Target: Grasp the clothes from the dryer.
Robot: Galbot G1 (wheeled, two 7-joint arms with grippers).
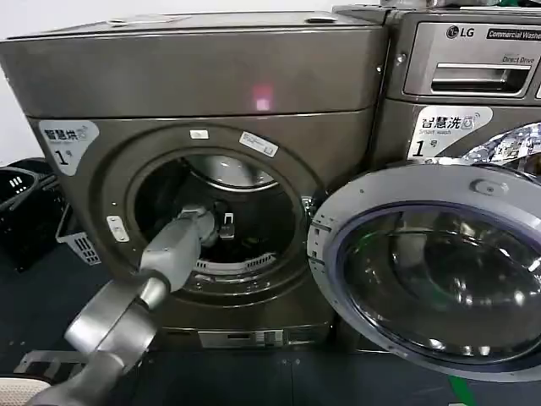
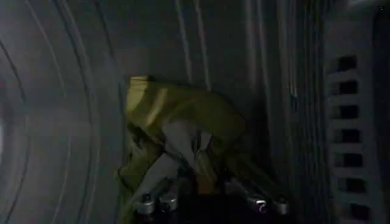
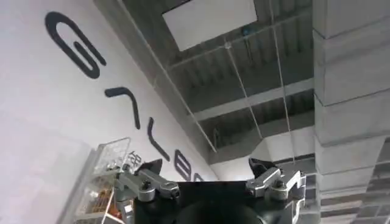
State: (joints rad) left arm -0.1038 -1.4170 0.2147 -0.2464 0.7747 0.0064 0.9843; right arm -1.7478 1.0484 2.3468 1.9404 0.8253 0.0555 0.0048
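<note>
The dryer (image 1: pixel 203 76) stands with its round door (image 1: pixel 439 262) swung open to the right. My left arm reaches through the porthole, and my left gripper (image 1: pixel 218 230) is deep inside the drum. In the left wrist view the clothes (image 2: pixel 183 109), a crumpled yellow-green garment, lie against the ribbed drum wall. My left gripper (image 2: pixel 204 155) has its fingers spread open around the garment's near fold. My right gripper (image 3: pixel 204 163) points up at the ceiling, open, with nothing between its fingers.
An LG machine (image 1: pixel 473 51) stands right of the dryer, behind the open door. Black baskets (image 1: pixel 21 203) and a white basket (image 1: pixel 80 241) sit on the floor at the left. The porthole rim closely surrounds my left forearm.
</note>
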